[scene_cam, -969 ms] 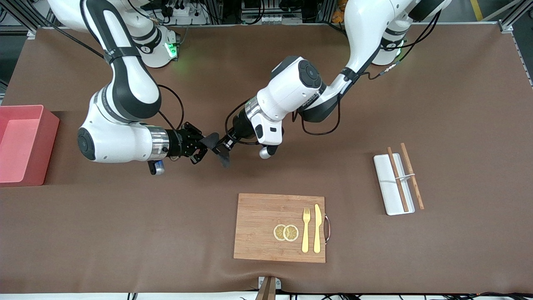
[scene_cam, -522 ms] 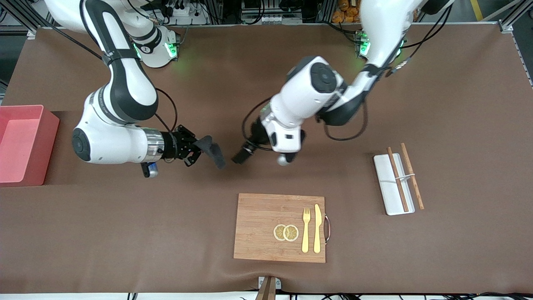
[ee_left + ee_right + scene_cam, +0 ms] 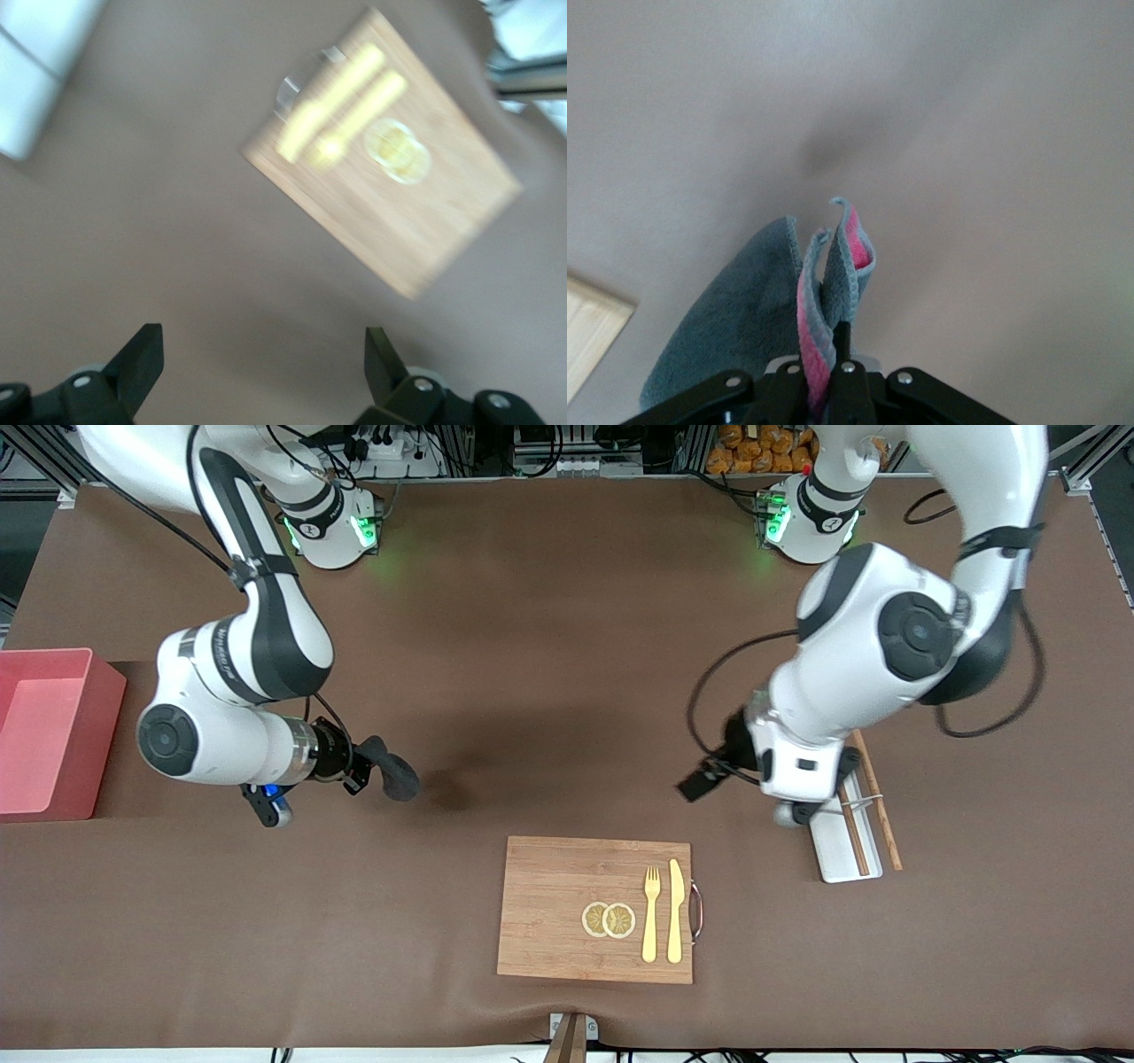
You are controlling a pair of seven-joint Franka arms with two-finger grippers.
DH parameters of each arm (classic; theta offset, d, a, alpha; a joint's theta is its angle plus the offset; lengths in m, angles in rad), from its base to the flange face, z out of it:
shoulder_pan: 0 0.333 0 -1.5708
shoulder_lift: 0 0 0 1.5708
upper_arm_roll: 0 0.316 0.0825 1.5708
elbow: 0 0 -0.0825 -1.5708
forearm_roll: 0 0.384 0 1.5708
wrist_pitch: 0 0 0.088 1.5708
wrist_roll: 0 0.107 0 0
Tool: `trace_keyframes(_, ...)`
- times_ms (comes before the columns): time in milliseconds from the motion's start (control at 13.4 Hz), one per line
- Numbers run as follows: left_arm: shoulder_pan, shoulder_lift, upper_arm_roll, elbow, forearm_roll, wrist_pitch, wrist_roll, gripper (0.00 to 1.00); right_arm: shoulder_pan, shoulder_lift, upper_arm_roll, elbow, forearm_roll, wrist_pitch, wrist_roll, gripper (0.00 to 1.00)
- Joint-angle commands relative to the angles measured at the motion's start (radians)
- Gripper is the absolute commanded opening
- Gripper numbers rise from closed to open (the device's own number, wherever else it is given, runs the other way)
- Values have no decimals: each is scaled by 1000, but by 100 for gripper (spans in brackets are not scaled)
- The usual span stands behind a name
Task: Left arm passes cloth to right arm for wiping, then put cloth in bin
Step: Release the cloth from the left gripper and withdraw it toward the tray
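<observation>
The cloth (image 3: 397, 778), charcoal-grey with a pink inner face, hangs folded from my right gripper (image 3: 365, 762), which is shut on its edge above bare table. In the right wrist view the cloth (image 3: 744, 310) droops from the shut right gripper (image 3: 824, 372). My left gripper (image 3: 700, 784) hovers over the table beside the white tray, open and holding nothing. The left wrist view shows the left gripper (image 3: 263, 354) with its fingers spread wide and the cutting board on the brown table. The salmon-pink bin (image 3: 99, 731) stands at the right arm's end of the table, apart from both grippers.
A wooden cutting board (image 3: 558, 903) with two lemon slices (image 3: 608, 919), a fork and a knife lies near the front edge. The white tray (image 3: 833, 846) with brown chopsticks (image 3: 877, 797) sits toward the left arm's end, partly under the left wrist.
My left gripper has opened, let go of the cloth and swung away toward the white tray. The right arm has drawn the cloth toward the bin's end of the table.
</observation>
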Motion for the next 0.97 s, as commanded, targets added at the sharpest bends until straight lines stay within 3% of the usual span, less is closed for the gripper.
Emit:
trace_keyframes(0,75,-57,-11,-29,80,-92,185,100,5,25,9,-63,-41,87,-38,0)
trace_keyframes(224,158,-113,-12,-29,80,-172,337,100,10,39,11,-213,-40,310,-87,0)
trace_keyframes(373,187,-158,-12,-30,80,-223,396,100,-9,34,8,-262,-52,360,-160,0)
trace_keyframes(671,244,-222,-11,-38,77,-301,534,100,-231,39,3,-292,-58,351,-529,0)
trace_keyframes(895,257,-302,46,-99,57,-300,679,100,-375,80,3,-256,-217,363,-691,0)
